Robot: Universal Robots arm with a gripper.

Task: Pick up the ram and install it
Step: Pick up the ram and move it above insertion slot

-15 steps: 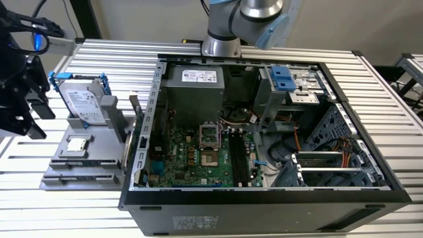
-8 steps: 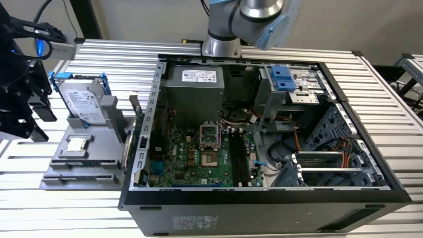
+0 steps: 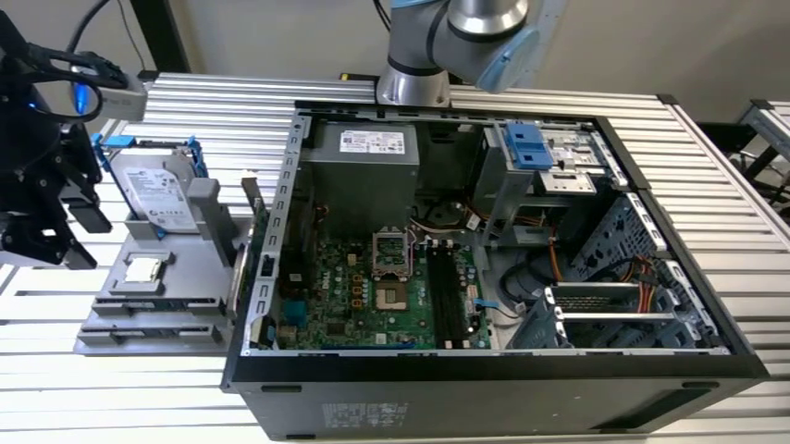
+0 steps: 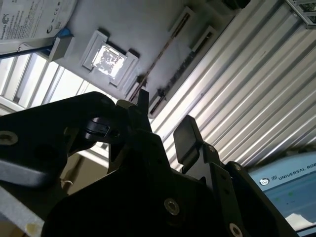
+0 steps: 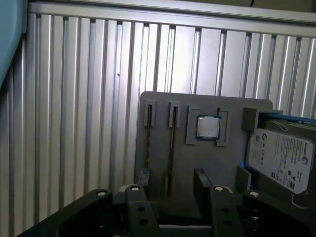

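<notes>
ribbed metal tabletop (image 3: 222,102) runs under everything, and an open computer case (image 3: 494,388) lies on it with its green motherboard (image 3: 333,296) facing up and the long black memory slots (image 3: 447,296) bare. just beside the case, on the exterior view's left, sits a gray tray (image 3: 185,268) that holds a silver hard drive (image 3: 158,190) with a white label and a small square processor chip (image 3: 144,269). the arm (image 3: 475,28) rises from behind the case, and the black gripper (image 3: 77,236) hangs at the tray's outer side, at the exterior view's far left. in the first wrist view the ram (image 5: 171,143) stands on edge in a narrow slot of the tray as a thin strip, with a second stick (image 5: 148,138) in the slot next to it. the ram's slot lies between that second stick and the chip, and the drive is past the chip. the claw is open. its two dark fingers (image 5: 202,182) stand apart with nothing between them, and the gray of the tray shows through the gap. the ram's strip lines up roughly with that gap, and no finger touches it. how high the claw hangs above the tray i cannot tell.
</notes>
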